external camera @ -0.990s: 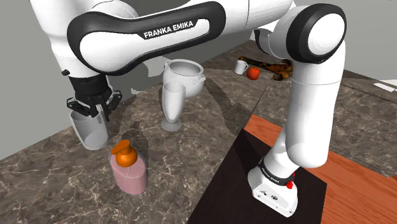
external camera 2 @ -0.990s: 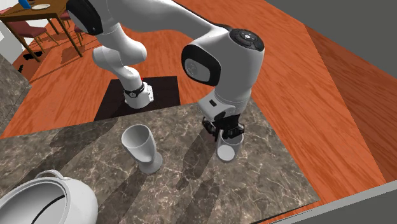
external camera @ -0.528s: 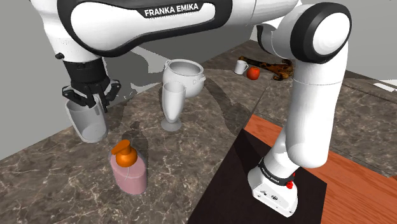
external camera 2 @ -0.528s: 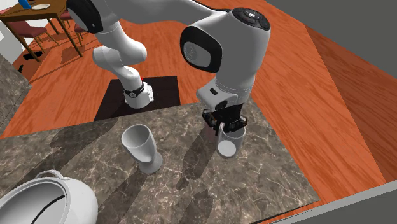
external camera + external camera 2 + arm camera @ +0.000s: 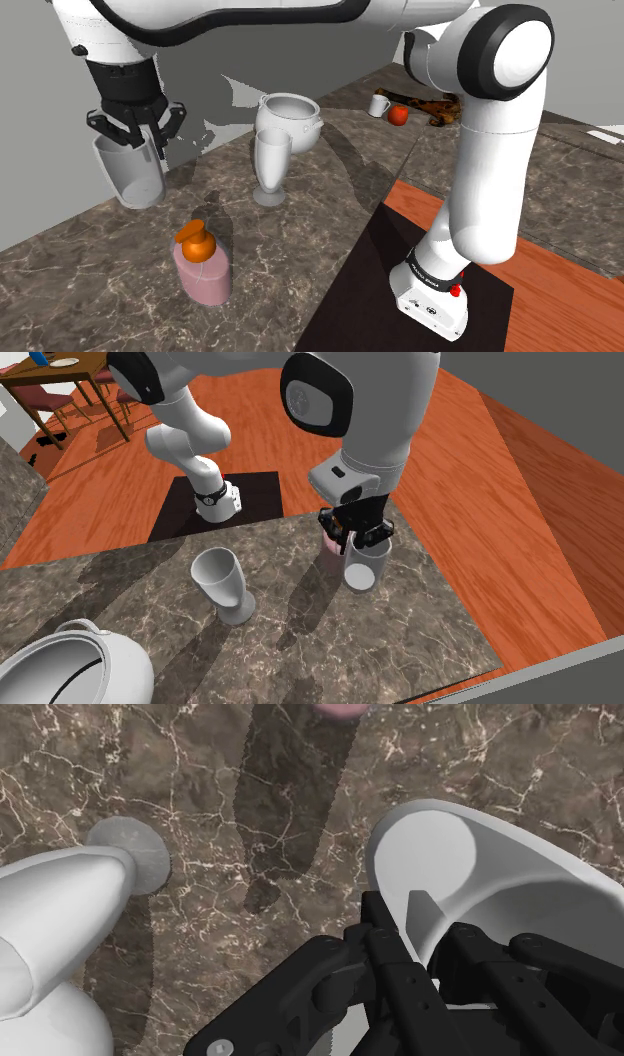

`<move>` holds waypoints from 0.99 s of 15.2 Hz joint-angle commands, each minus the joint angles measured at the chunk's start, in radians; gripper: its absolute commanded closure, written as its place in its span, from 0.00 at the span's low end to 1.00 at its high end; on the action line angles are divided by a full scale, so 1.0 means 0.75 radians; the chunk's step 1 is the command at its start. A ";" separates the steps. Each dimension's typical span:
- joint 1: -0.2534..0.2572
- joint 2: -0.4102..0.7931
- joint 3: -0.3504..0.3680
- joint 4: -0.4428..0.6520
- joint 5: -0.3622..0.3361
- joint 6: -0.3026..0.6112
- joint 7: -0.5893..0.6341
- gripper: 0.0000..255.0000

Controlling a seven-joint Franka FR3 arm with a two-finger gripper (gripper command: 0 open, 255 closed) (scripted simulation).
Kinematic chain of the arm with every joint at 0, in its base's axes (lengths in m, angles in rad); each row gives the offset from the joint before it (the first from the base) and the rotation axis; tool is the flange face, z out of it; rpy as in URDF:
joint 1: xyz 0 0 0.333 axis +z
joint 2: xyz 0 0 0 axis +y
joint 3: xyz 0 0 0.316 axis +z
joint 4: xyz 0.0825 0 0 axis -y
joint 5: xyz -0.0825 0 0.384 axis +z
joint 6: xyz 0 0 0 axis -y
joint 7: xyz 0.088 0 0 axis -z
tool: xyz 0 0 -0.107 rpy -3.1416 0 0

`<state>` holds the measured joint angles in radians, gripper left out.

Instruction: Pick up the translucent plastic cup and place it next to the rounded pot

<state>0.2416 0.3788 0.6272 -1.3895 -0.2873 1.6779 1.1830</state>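
Shoulder view has my gripper (image 5: 128,135) clamped onto the cup (image 5: 130,175), and it's a rim pinch: the wrist view shows one jaw down inside the mouth and the other outside, with just the thin wall squeezed between them. The cup hangs below my hand at the shoulder view's left, tipped a little. It looks clear of the marble countertop (image 5: 60,270), though I wouldn't swear to how far. The pale, cloudy walls look thin to me, so I judge this thing light as anything, a bit springy and smooth enough to slide. A wall pinch like this can let it swing or twist if I move sharply, and too much squeeze could bow the rim. Holding near the lip suits it, since the body is too broad for my jaws to span. Near the shoulder view's middle sits the rounded pot (image 5: 290,118), well apart from the cup, with a tall goblet (image 5: 270,165) standing just in front of it. A pink soap bottle (image 5: 203,268) with an orange pump stands nearer the camera. That goblet is the hazard, top-heavy and right on my way.
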 commanded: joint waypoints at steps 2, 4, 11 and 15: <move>0.013 0.006 0.001 0.065 -0.002 -0.058 -0.004 1.00; 0.022 0.013 0.002 0.112 -0.006 -0.098 -0.007 1.00; 0.069 0.055 0.000 0.302 -0.029 -0.248 -0.016 1.00; 0.035 0.016 0.001 0.285 -0.008 -0.262 -0.044 1.00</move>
<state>0.2838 0.4075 0.6277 -1.1578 -0.3023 1.4765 1.1601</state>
